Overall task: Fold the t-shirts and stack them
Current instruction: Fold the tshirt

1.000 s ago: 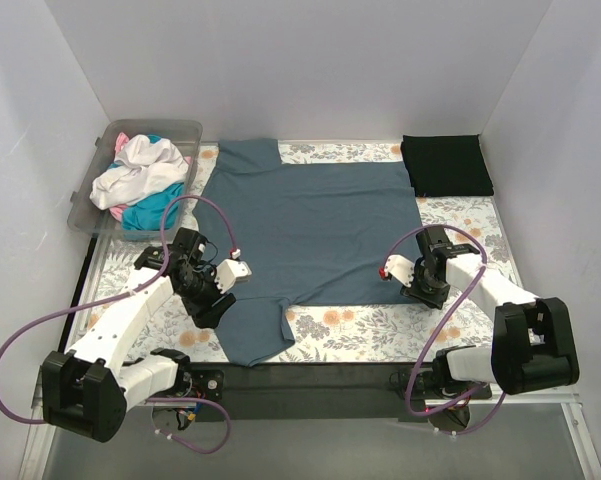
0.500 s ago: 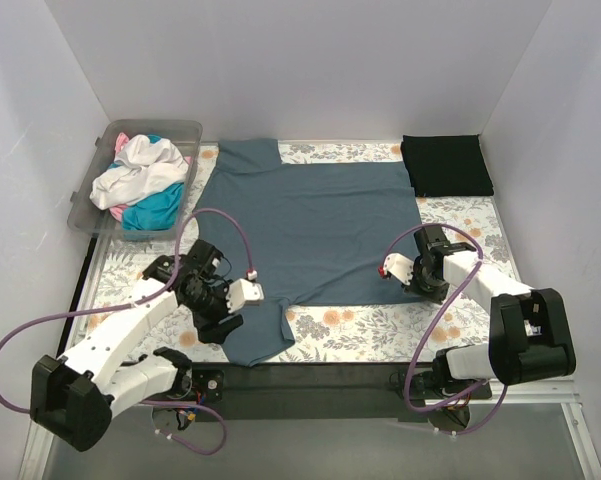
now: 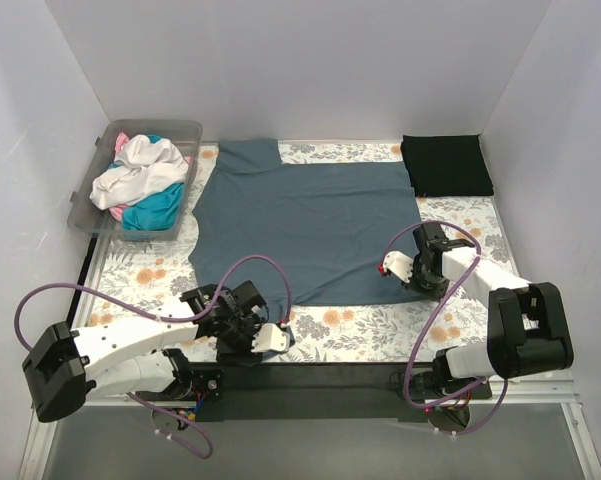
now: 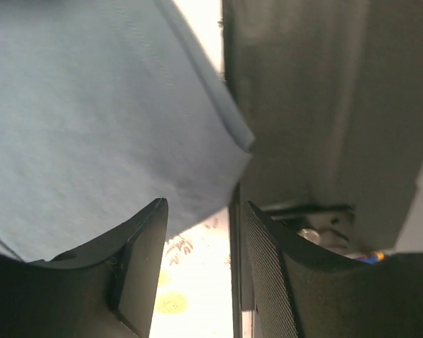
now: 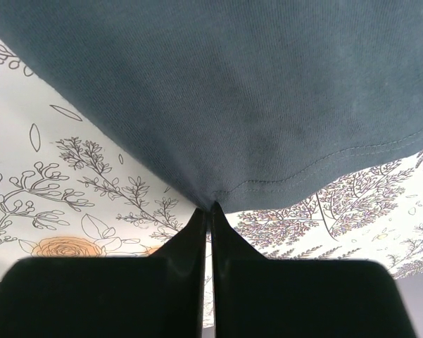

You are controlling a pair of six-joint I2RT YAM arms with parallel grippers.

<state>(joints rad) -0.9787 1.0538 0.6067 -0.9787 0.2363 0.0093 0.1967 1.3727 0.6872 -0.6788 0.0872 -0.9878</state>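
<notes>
Two claws work the slate blue-grey t-shirt (image 3: pixel 310 225), which lies spread flat at the middle of the floral-clothed worktop (image 3: pixel 360 325). In the overhead view its long axis runs 9 to 3 o'clock, with the neck at 9 and the hem (image 5: pixel 324 158) at 3. We find the right claw (image 5: pixel 209 208) clenched on the hem edge at the garment's 4 o'clock corner, the cloth puckering at its tips. The left claw (image 4: pixel 202 205) is released, with nothing between its fingers. In its own view the corner of the near sleeve (image 4: pixel 127 105) lies just beyond the tips, toward 12 o'clock. We judge the left arm nearer that sleeve, and the next grasp turns on closing that gap. One black t-shirt (image 3: pixel 446 165) sits folded at 1 o'clock. White, teal and pink t-shirts (image 3: pixel 140 180) are heaped in the clear bin (image 3: pixel 175 124) at 10 o'clock. No brand, label or writing is legible.
</notes>
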